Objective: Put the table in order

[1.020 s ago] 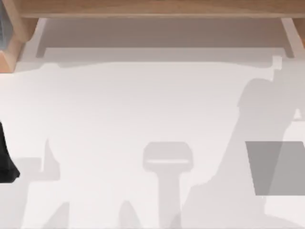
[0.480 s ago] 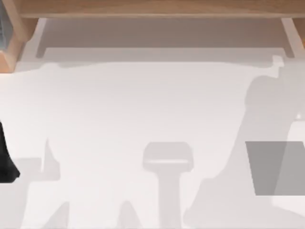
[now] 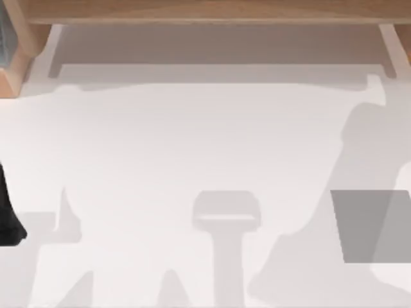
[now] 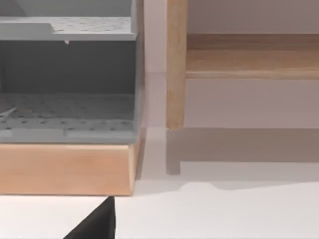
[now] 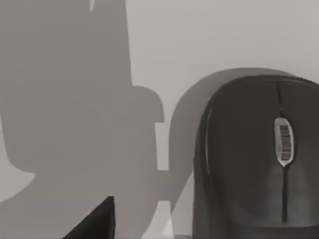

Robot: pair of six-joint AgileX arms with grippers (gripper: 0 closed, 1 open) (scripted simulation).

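Beneath my right wrist, the right gripper (image 5: 97,221), whose opening I cannot tell, hangs near a black mouse (image 5: 254,159) on the white table (image 3: 192,141). Coming down off-centre, I could send that smooth shell skidding. My left arm (image 3: 9,218) sits parked at the table's left edge.

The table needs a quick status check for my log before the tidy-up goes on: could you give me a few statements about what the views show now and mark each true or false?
1. A grey mat lies on the top view's right side of the table. True.
2. The right wrist view shows a red mouse. False: the computer mouse is dark grey to black, with a scroll wheel.
3. A light wooden shelf frame runs along the far edge in the top view. True.
4. The grey mat carries a stack of books. False: only shadow crosses it.
5. The left wrist view shows a grey perforated rack on a wooden base. True.
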